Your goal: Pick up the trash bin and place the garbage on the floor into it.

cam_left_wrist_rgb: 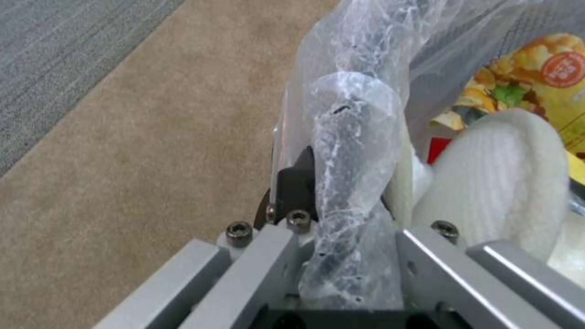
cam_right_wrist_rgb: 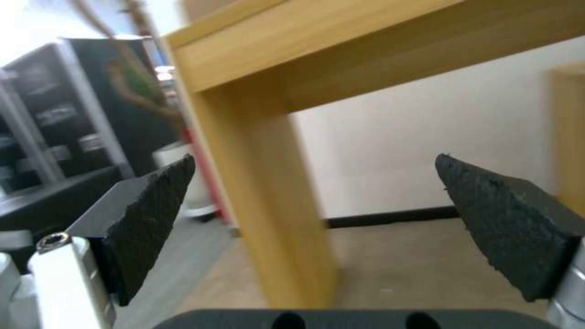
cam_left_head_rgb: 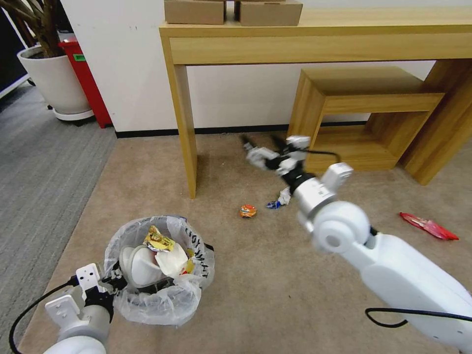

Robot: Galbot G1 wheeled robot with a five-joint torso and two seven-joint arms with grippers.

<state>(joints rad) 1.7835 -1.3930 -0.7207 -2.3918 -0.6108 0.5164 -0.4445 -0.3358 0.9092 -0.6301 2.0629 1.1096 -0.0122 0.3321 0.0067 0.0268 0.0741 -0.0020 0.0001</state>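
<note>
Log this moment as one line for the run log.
left gripper: shut on bin rim | right gripper: open, empty, raised over carpet | litter left: orange wrapper, red wrapper, blue wrapper, white tissue

white wall (cam_left_head_rgb: 137, 59) | wooden console table (cam_left_head_rgb: 314, 44) | low wooden stool (cam_left_head_rgb: 364, 98) | potted plant (cam_left_head_rgb: 54, 78)
</note>
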